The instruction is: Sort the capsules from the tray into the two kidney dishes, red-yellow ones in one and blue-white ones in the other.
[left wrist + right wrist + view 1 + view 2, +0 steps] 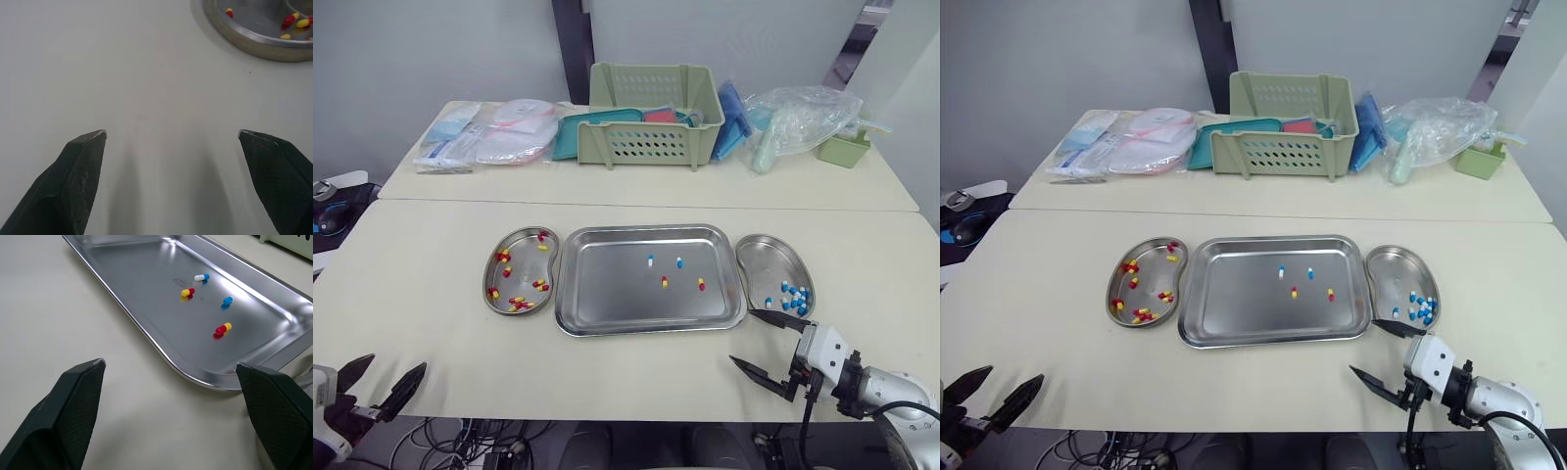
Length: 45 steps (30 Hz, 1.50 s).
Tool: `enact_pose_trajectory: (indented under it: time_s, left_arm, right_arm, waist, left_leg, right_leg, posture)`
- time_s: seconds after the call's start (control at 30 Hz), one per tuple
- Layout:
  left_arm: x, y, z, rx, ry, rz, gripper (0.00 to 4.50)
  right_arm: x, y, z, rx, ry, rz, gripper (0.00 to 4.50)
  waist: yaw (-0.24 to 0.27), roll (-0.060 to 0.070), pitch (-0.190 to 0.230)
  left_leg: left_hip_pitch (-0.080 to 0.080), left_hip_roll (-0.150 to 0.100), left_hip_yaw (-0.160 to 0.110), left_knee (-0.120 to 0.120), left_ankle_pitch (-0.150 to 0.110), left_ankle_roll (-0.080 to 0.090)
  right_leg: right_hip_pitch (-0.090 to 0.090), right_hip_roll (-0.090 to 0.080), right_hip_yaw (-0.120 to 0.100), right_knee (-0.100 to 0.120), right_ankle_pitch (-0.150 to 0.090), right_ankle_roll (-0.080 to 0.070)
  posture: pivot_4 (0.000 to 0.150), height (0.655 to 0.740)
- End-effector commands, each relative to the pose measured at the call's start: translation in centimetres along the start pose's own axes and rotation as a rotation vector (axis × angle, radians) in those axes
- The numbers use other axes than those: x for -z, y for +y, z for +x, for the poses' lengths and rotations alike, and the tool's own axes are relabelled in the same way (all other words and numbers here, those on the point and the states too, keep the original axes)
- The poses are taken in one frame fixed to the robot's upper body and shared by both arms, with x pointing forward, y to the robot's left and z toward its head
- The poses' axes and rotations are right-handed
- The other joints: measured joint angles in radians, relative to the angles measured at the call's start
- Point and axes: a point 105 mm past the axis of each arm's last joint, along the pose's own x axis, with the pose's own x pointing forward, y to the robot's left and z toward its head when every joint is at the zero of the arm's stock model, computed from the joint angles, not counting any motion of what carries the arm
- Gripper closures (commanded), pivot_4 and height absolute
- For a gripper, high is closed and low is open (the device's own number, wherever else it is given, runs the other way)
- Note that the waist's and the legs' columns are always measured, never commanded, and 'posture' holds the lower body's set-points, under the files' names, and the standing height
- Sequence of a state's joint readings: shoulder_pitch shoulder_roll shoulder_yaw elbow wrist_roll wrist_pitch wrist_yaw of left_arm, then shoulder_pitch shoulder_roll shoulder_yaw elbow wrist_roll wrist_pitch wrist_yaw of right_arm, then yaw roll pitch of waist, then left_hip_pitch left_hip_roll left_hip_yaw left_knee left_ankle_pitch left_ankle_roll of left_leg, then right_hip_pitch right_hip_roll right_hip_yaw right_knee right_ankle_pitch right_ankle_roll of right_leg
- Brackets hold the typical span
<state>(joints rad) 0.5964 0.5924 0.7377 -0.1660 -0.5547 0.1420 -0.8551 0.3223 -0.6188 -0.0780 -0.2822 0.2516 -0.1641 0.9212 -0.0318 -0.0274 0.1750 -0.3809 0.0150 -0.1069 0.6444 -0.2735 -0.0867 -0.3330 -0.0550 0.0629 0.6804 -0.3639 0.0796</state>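
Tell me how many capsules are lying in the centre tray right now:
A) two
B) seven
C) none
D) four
D: the tray holds four in all, two blue-white capsules and two red-yellow capsules, lying apart from one another on its floor.

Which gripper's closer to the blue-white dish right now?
Right. The right gripper is open just in front of the blue-white dish; the left gripper is open at the left front edge of the table.
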Motion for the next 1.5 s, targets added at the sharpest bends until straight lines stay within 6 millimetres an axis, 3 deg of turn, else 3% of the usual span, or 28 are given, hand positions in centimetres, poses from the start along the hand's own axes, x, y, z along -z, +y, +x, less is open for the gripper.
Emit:
enact_pose_trajectory:
  time_s: [0.03,0.33,0.47,0.67,1.0,1.1,1.2,1.5]
  left_arm:
    - [-3.3,-3.3,1.7,0.181,-0.076,0.078,0.0]
    - [-8.8,-11.6,6.9,0.574,-0.104,0.247,0.0]
    - [-9.8,-13.6,8.2,0.67,-0.11,0.266,0.0]
    - [-10.5,-15.7,10.0,0.787,-0.126,0.287,0.0]
    - [-10.0,-18.9,12.9,0.92,-0.146,0.31,0.0]
    - [-10.3,-20.0,13.4,0.957,-0.156,0.309,0.59]
    - [-10.6,-20.8,14.2,0.984,-0.157,0.322,1.5]
    - [-11.4,-23.1,17.1,1.054,-0.12,0.356,1.5]
  right_arm:
    - [0.0,0.1,-0.1,-0.012,-0.018,-0.028,0.03]
    - [0.4,0.4,-0.1,-0.008,-0.027,-0.027,0.03]
    - [0.1,0.3,0.2,0.011,-0.044,-0.03,0.03]
    - [-1.2,-0.1,0.6,0.052,-0.093,-0.029,0.03]
    - [-2.9,0.2,1.0,0.082,-0.118,-0.031,0.03]
    - [-2.9,0.2,0.9,0.091,-0.11,-0.026,0.0]
    - [-2.9,0.2,0.9,0.095,-0.104,-0.024,0.0]
    - [-2.9,0.3,1.1,0.099,-0.095,-0.017,0.0]
  waist:
    - [0.003,0.0,0.0]
    - [0.002,0.002,0.0]
    - [-0.002,0.004,0.0]
    - [-0.003,0.004,0.0]
    - [0.001,0.004,0.0]
    - [0.001,0.005,0.0]
    - [0.001,0.005,0.0]
    - [0.001,0.005,0.0]
  left_leg:
    - [0.0,0.0,0.0,0.0,0.0,0.0]
    - [0.001,0.0,0.0,0.0,0.0,0.0]
    - [0.0,0.0,0.0,0.0,0.0,0.0]
    - [0.0,0.0,0.0,0.0,0.0,0.0]
    - [0.0,-0.001,-0.001,0.001,0.0,0.0]
    - [0.0,-0.001,-0.001,0.001,0.0,0.0]
    - [0.0,-0.001,-0.001,0.001,0.0,0.0]
    - [-0.001,-0.001,-0.001,0.001,0.0,0.0]
  right_leg:
    - [0.0,0.0,0.0,0.0,0.0,0.0]
    - [0.0,0.0,0.0,0.001,0.0,0.0]
    - [0.0,0.0,0.0,0.001,0.0,0.0]
    - [0.0,0.001,0.0,0.001,0.0,0.0]
    - [0.0,0.001,0.0,0.001,0.0,0.0]
    - [0.0,0.001,0.0,0.001,0.0,0.0]
    - [0.0,0.001,0.0,0.001,0.0,0.0]
    - [0.0,0.001,0.0,0.001,0.0,0.0]
  posture:
    - [0.15,0.74]
    - [0.15,0.74]
    - [0.15,0.74]
    - [0.15,0.74]
    - [0.15,0.74]
    - [0.15,0.74]
    - [0.15,0.74]
    - [0.15,0.74]
